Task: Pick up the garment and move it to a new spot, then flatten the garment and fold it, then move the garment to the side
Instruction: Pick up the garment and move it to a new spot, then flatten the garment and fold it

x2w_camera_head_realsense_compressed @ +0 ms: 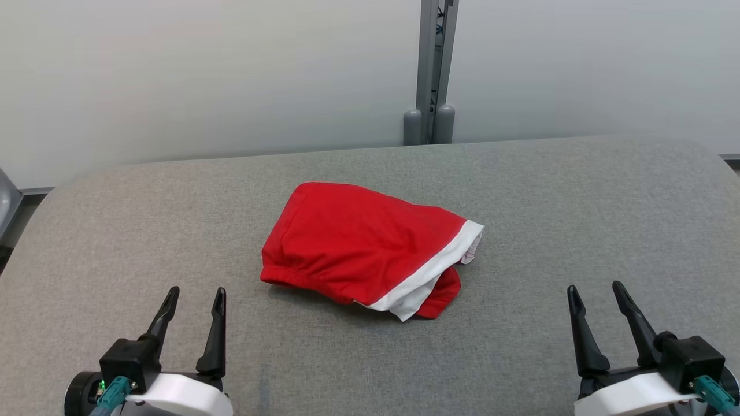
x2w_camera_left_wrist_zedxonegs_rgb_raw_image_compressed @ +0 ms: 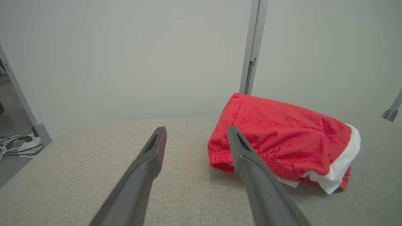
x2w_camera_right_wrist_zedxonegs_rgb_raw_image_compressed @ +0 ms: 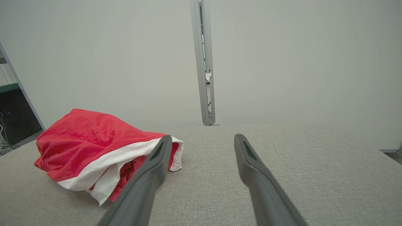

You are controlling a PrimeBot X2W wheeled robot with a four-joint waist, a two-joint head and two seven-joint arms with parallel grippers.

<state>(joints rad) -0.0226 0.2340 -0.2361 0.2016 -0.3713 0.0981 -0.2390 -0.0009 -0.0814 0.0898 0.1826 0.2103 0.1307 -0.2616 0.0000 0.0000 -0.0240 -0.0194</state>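
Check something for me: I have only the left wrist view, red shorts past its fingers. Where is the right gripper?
Observer: In the head view the right gripper sits at the lower right, jaws open, apart from the red shorts.
Operator: Is the left one touching the cloth?
Observer: No. The left gripper lies short of it, jaws open, with grey table padding between them.

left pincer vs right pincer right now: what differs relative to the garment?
The left pincer faces the gathered red end of the garment; the right pincer faces its white-banded end. In the head view the left pincer sits closer to the garment than the right pincer does. Shared: both are open, empty and clear of the cloth.
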